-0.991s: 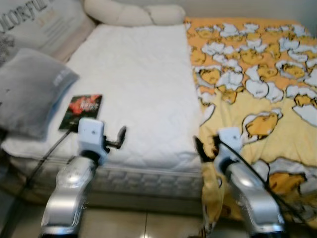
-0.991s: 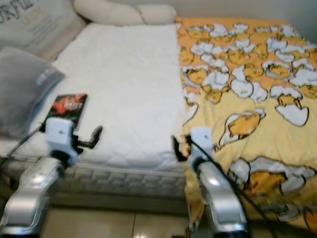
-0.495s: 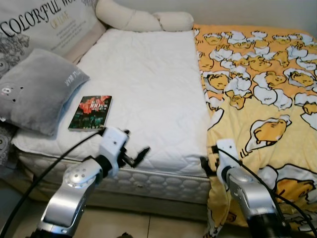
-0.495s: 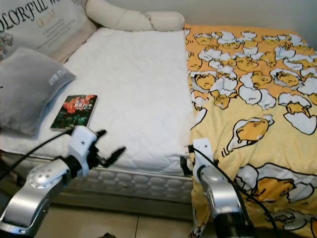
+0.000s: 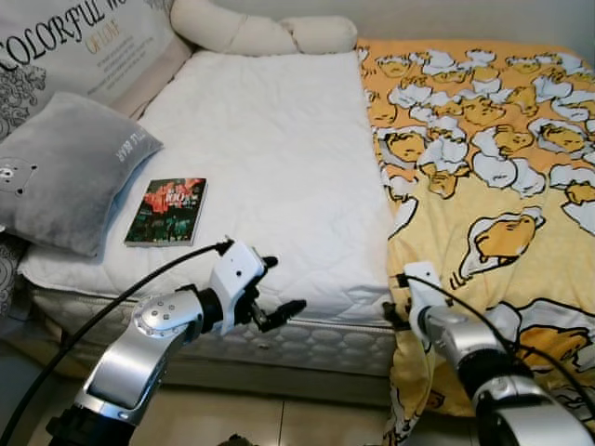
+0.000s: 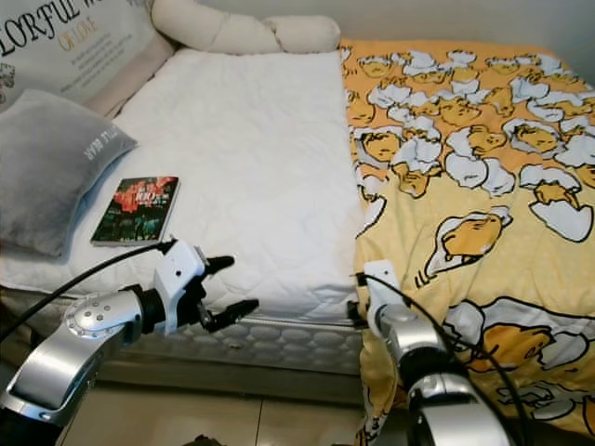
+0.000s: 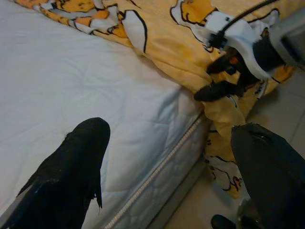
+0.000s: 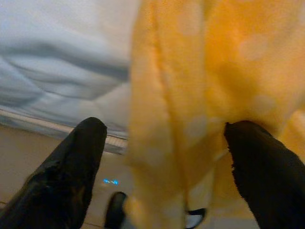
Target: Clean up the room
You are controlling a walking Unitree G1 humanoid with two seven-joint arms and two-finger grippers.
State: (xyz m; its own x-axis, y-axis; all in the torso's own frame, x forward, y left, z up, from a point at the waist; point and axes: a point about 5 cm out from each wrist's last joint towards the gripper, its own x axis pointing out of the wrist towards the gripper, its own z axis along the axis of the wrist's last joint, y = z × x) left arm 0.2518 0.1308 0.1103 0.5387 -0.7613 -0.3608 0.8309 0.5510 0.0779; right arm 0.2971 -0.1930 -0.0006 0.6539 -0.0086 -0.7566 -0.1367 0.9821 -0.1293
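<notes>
A yellow blanket point(image 5: 483, 186) with a cartoon egg print covers the right half of the bed and hangs over its near edge. The white mattress point(image 5: 270, 149) is bare on the left half. A dark book point(image 5: 167, 211) lies flat on it near a grey pillow point(image 5: 70, 172). My left gripper point(image 5: 279, 288) is open, hovering at the mattress's near edge, right of the book. My right gripper point(image 5: 395, 314) is low at the blanket's hanging edge. In the right wrist view its fingers point(image 8: 86, 143) stand open, with a fold of the yellow blanket point(image 8: 190, 95) between them.
A cream bolster pillow point(image 5: 251, 32) lies at the head of the bed. A large printed cushion point(image 5: 74, 46) leans at the far left. Beige floor tiles point(image 5: 279, 418) run along the bed's near side. A black cable point(image 5: 112, 297) trails from my left arm.
The camera has steadied and shifted. My left gripper has swung right and lower along the mattress edge. My right gripper has dropped well down at the blanket's edge.
</notes>
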